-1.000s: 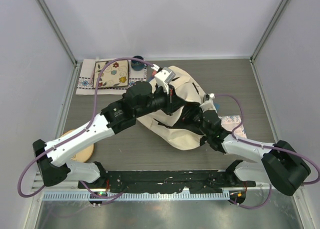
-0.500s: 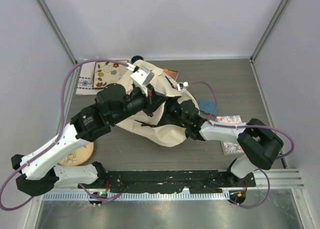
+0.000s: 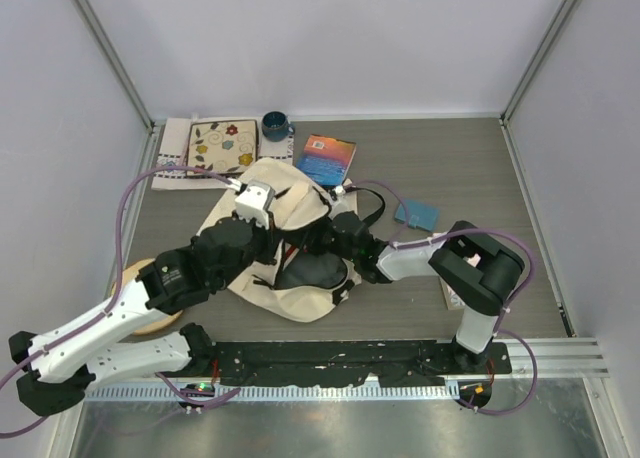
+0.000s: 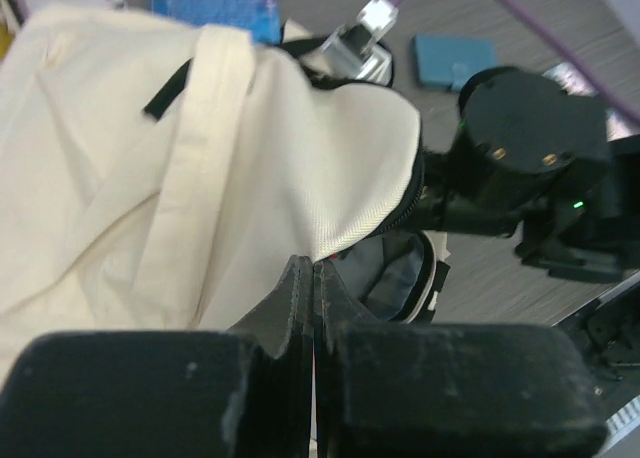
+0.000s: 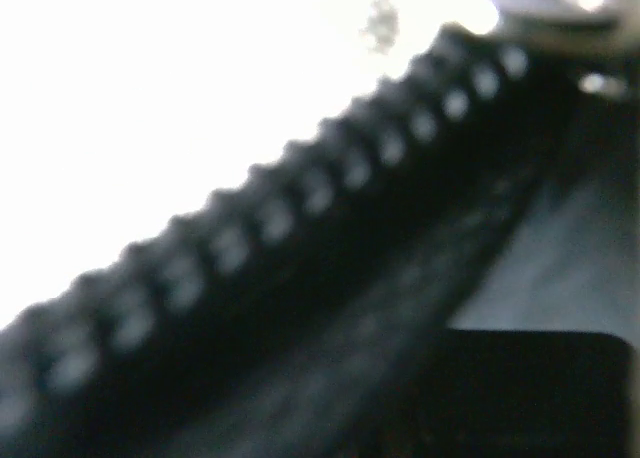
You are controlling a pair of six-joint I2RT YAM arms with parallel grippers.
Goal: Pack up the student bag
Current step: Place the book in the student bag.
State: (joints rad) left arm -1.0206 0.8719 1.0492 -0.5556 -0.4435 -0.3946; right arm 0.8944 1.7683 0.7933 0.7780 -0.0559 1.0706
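**Left claw** [image 4: 305,270]: fingers are pressing flat together and appear to be pinching the cream upper lip of the bag [image 3: 290,303], tenting it upward.

**Right claw** [image 4: 425,196]: it is reaching inside the bag's mouth, under the lifted lip, as far as its own blurred close view is showing. The jaws are standing only slightly apart inside the bag.

**Bag:** it is lying at the centre of the overhead frame, just above the arm bases. Its mouth [image 3: 315,273] is gaping toward the lower right, with grey lining showing.

**Handling note:** the step in hand looks to be spreading the mouth.
- The left claw should be drawing the lip gently and a little upward.
- It should be holding fabric and zip tape rather than teeth, so the opening is standing wide enough for a flat item.
- It should be releasing slowly, so the lip is not collapsing.

**Surroundings:**
- The book [image 3: 327,158] is lying just beyond the bag, at upper centre.
- A teal pad [image 3: 415,215] is lying to the right.
- A mug [image 3: 276,126] and a floral cloth [image 3: 215,148] are sitting at the upper left.
- All of these are resting on the table [image 3: 500,178].

**Writing:** the book cover is carrying print too small to read. No brand or label is showing on the bag.
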